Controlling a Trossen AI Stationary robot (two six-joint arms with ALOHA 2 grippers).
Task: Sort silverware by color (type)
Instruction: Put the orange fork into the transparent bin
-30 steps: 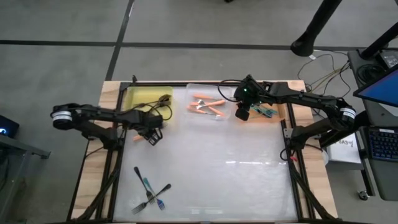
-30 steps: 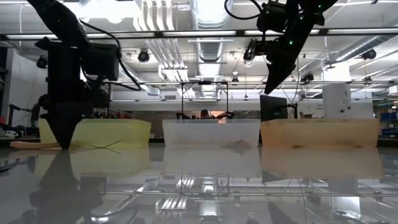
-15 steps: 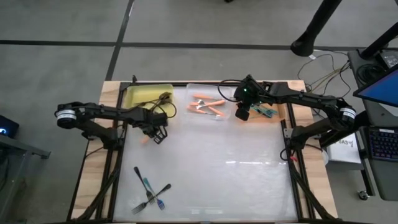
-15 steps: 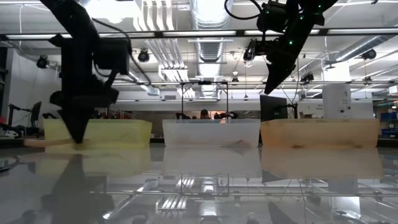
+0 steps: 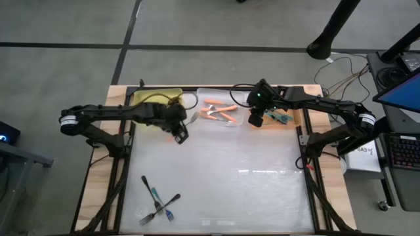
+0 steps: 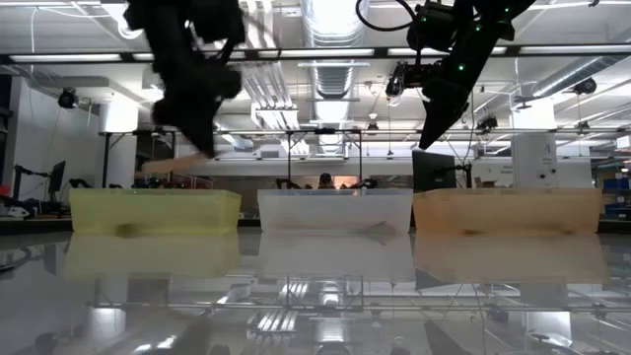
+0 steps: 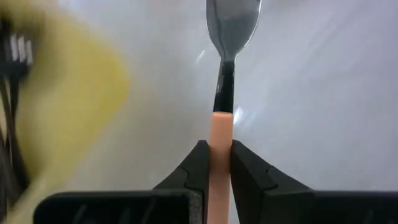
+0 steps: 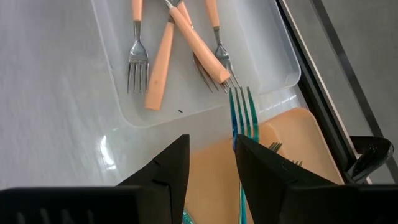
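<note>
An orange-handled spoon (image 7: 221, 134) was pinched by its handle between the closed fingers of the left gripper (image 5: 180, 131), held above the table just beside the clear tray (image 5: 244, 122), between it and the yellow tray (image 5: 141, 99). The right gripper (image 5: 255, 118) was hung open over the orange tray, gripping nothing. Orange forks (image 8: 163, 57) were lying inside the clear tray.

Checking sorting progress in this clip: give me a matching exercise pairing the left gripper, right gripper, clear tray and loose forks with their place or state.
1 left gripper
2 right gripper
3 clear tray
4 loose forks

A near the table front edge
B open, over the orange tray
C shut on an orange-handled spoon
D contains orange-handled forks

Pairs: 1-C, 2-B, 3-D, 4-A
</note>
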